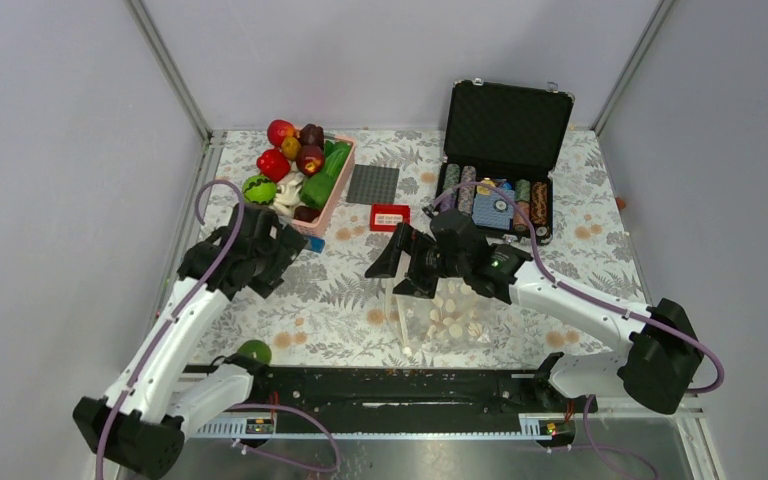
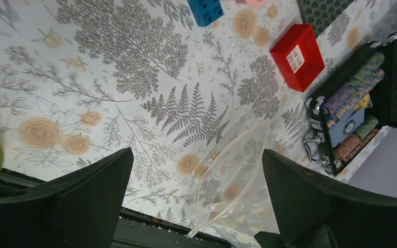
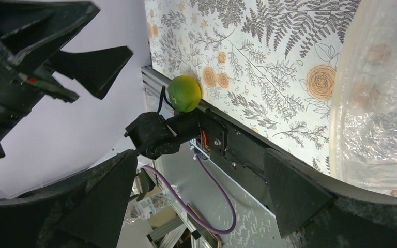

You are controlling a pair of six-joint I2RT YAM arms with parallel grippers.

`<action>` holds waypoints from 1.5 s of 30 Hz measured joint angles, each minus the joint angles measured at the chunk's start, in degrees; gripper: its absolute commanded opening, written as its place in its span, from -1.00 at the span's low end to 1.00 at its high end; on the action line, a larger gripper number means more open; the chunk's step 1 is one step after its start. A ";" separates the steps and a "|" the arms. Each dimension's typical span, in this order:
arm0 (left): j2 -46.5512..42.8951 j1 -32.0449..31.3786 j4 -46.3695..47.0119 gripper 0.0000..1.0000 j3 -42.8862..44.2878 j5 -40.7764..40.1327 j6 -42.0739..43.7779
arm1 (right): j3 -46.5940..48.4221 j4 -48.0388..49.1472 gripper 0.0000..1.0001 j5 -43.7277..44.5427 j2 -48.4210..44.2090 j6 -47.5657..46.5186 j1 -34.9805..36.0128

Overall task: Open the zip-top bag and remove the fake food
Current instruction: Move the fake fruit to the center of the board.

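Only partly do we see the clear, floppy bag (image 1: 447, 320), its top under the right arm (image 1: 572, 300); left fingers (image 2: 90, 194) and right fingers (image 3: 295, 192) gape empty.

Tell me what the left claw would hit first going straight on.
Likely the tablecloth, right beside the zip-top bag; depth is unclear, so the left claw might touch the bag's edge first.

Top camera: high above near edge, looking down on fern-printed worktop (image 1: 330, 300). Wrist cameras: close, oblique (opposite headings), sharing the clear dotted plastic bag (image 2: 238, 196) (image 3: 382, 103).
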 measured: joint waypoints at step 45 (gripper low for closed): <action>-0.57 -5.70 -15.13 0.97 -16.83 -6.12 -12.63 | -7.02 16.33 0.99 -7.56 -0.02 6.38 -1.60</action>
